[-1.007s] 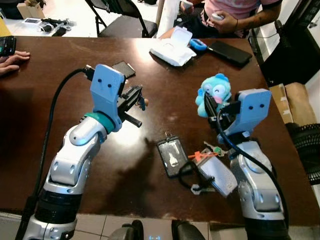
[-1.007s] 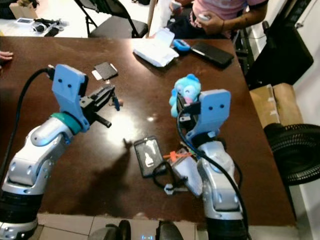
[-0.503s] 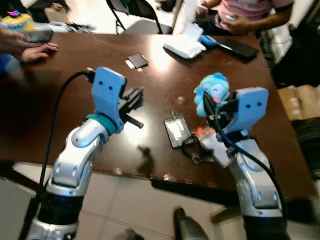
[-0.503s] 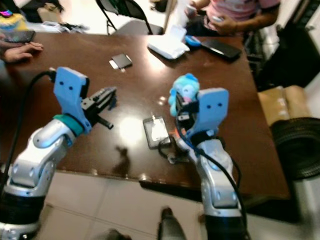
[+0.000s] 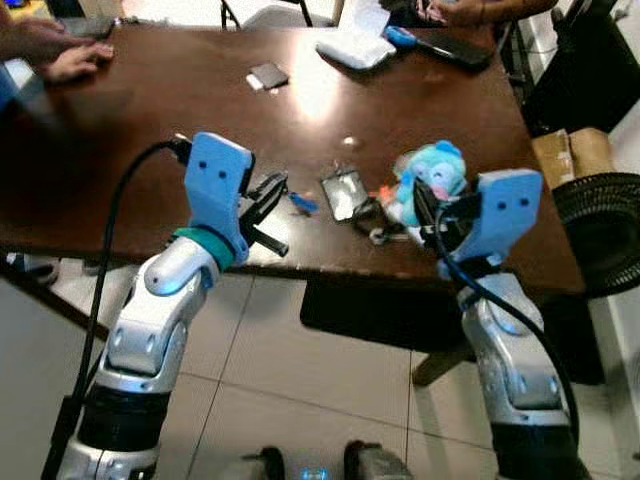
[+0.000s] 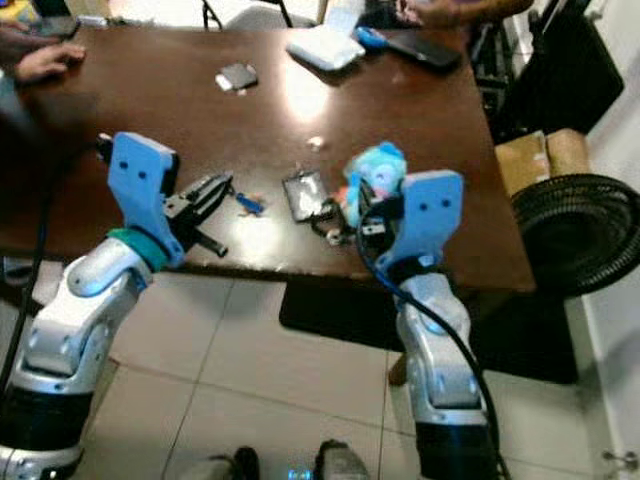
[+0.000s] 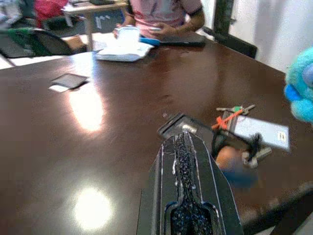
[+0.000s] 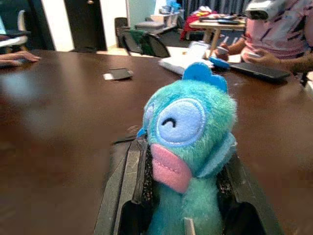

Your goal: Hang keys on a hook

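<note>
— Gripping a blue plush toy (image 5: 432,182), is the right gripper (image 5: 428,205)?

— Yes, its black fingers (image 8: 131,182) are pressing both sides of the toy's body, holding it upright over the near edge of the table (image 5: 150,130), towards the right corner.

— And the left gripper (image 5: 268,192)?

— It is hovering at the same near edge, further left, with its fingers (image 7: 188,171) lying flat together, nothing showing between them. A small blue thing (image 5: 304,203) is hanging at its tip; I cannot tell what it is.

— Where are the keys lying?

— The keys (image 7: 235,108), with a green head and an orange tag, are resting flat on the tabletop beside a white card (image 7: 259,132), close to the near edge, between the two grippers. A dark badge holder (image 5: 344,192) is lying just left of them, touching a black strap (image 7: 239,142).

— And further back?

— A small dark card (image 5: 268,75) is lying well apart, towards the far edge. At the far edge itself, a white packet (image 5: 355,50) and a black phone (image 5: 455,50) are lying before a seated person in pink (image 7: 164,12). Another person's hand (image 5: 70,62) is resting at the far left corner.
</note>
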Tool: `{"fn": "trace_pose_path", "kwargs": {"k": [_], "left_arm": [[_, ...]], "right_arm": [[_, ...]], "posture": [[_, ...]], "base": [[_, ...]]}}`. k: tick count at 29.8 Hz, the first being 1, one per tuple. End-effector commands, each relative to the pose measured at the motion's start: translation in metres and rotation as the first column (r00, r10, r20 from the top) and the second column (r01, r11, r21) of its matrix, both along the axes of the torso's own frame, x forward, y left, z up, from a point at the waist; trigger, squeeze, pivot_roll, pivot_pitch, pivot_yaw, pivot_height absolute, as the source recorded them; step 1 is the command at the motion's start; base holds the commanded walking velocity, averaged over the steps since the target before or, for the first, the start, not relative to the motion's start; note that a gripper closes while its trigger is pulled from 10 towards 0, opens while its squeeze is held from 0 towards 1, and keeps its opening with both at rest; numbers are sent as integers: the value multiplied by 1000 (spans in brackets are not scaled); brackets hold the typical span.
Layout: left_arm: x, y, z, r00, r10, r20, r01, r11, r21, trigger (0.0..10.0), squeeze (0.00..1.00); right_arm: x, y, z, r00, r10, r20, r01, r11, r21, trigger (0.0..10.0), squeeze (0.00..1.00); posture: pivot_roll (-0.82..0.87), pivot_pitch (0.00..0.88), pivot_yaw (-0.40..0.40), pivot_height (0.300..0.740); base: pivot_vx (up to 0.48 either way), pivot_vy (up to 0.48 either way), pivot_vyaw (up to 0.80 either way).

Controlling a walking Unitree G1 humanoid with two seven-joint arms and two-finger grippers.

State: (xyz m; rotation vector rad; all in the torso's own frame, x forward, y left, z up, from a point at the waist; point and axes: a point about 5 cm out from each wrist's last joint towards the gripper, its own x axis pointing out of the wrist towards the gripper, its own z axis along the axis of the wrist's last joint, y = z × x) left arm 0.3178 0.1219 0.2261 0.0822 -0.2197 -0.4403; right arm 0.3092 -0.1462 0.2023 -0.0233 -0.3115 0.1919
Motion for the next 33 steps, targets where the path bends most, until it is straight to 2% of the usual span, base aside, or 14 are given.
{"fn": "trace_pose_path", "kwargs": {"k": [1, 9, 15, 33], "left_arm": [[-1, 4, -7, 1000, 12, -23, -12, 1000, 0, 10000, 0], [-3, 3, -8, 1000, 12, -28, -12, 1000, 0, 10000, 0], [-2, 3, -7, 999, 14, -36, -13, 1000, 10, 10000, 0], [-3, 2, -6, 999, 10, -35, -9, 1000, 26, 10000, 0]], "right_arm": [[-1, 4, -4, 1000, 13, -10, -13, 1000, -7, 10000, 0], [-2, 4, -5, 1000, 22, -9, -22, 999, -27, 10000, 0], [-1, 5, -6, 1000, 27, -11, -27, 999, -28, 10000, 0], [2, 8, -8, 999, 45, -21, -46, 999, -22, 10000, 0]], "posture": [[-70, 71, 106, 740], [-64, 81, 112, 740], [-59, 83, 115, 740], [-47, 83, 113, 740]], "base": [[-394, 0, 0], [-390, 0, 0], [0, 0, 0], [0, 0, 800]]}}
